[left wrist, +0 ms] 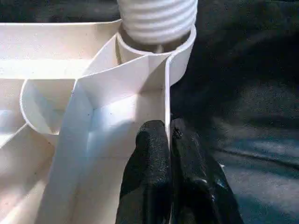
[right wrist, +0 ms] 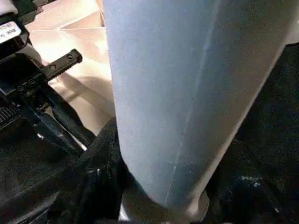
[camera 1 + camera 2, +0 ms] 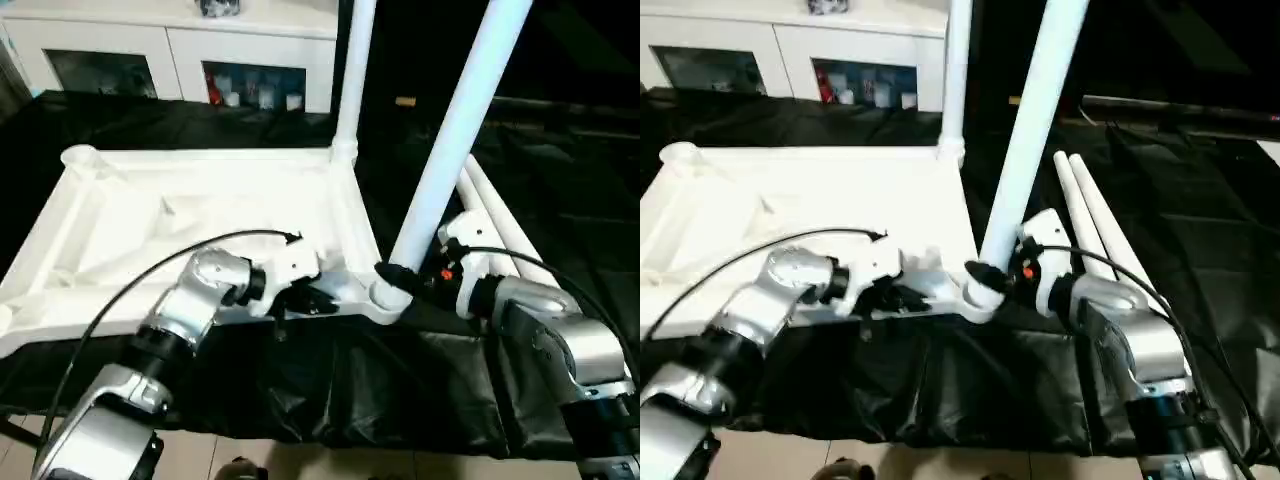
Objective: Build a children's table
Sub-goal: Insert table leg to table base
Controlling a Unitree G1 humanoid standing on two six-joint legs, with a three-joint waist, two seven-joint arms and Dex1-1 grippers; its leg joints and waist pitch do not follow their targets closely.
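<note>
A: Left eye view first: nearest to us are our two silver forearms, then the black cloth hanging over the front edge of the worktop (image 3: 330, 390).

B: And just beyond it, the left gripper (image 1: 169, 154). In the left wrist view we have its black fingers (image 1: 149, 158) pressed together, pinching the thin side wall of the tabletop (image 3: 200, 215), just beside the near right corner socket (image 1: 180, 56).

A: Agreed. The tabletop lies upside down on the cloth, ribbed underside up. What about our right side?

B: The right gripper (image 3: 398, 277) sits at that same corner, its fingers closed around the base of a leg (image 3: 450, 150). The right wrist view shows the pale tube close up, with a black finger (image 2: 100, 175) against its lower end, right above the socket.

A: That leg leans off to the right as it rises. Its ribbed end rests in the mouth of the socket; how deep it sits, we cannot tell.

B: Farther back, a second leg (image 3: 352, 80) stands upright in the far right corner socket.

A: Two more legs (image 3: 1090, 220) lie side by side on the cloth, to the right of the tabletop.

B: Past the worktop, we see a white cabinet (image 3: 170, 45) with small items behind the glass panes of its doors.
</note>
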